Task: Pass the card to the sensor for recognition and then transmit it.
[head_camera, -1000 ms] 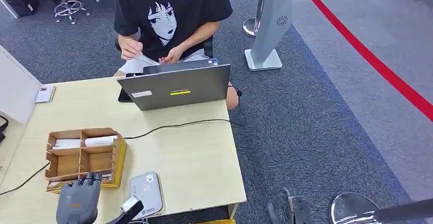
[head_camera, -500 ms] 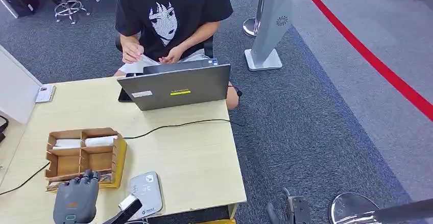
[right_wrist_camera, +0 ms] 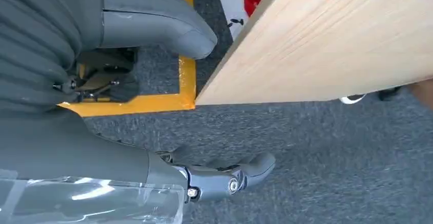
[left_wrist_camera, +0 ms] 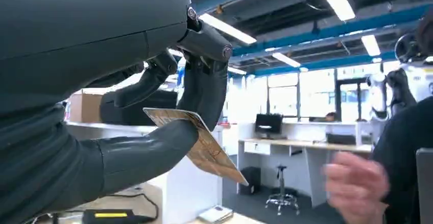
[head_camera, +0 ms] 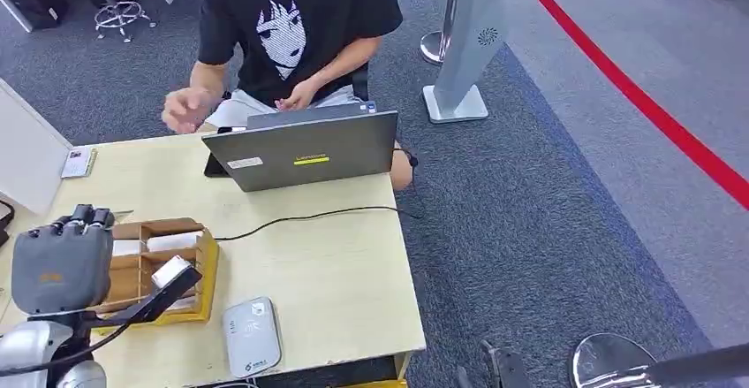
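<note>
Sensor lies on table, right of divided box, before laptop.

laptop and cable mid-table; bare tabletop beside sensor

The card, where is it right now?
The card is pinched in the robot's left hand, raised above the wooden box on the table's left side.

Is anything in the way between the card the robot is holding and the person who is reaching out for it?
Nothing visible blocks it. The left robot hand holds the card up in the air above the wooden box, and the person's hand is raised past the far table edge. The laptop sits off to the side.
</note>
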Tool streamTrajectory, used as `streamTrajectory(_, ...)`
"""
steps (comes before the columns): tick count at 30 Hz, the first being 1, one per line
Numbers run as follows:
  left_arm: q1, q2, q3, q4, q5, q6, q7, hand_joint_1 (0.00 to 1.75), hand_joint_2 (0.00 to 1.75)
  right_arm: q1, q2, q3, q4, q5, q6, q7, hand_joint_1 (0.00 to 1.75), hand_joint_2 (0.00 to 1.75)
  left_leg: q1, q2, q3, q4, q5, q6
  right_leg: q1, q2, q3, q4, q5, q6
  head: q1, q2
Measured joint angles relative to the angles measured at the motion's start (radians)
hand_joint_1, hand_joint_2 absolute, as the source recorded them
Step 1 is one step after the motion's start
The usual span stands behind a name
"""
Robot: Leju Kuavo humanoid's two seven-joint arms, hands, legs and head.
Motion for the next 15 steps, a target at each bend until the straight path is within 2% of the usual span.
streamTrajectory(15, -0.021, 0.032, 0.01, 0.029, 0.002, -0.008, 0.043, 1.75, 1.75, 0.0, 0.0, -0.012, 0.017, -0.01, 0.0, 0.008, 0.0, 1.75, 0.0, 0.0, 0.0, 0.0, 0.0, 0.0, 0.0, 0.0, -0.001, 0.0, 0.0, 0.0, 0.0, 0.0)
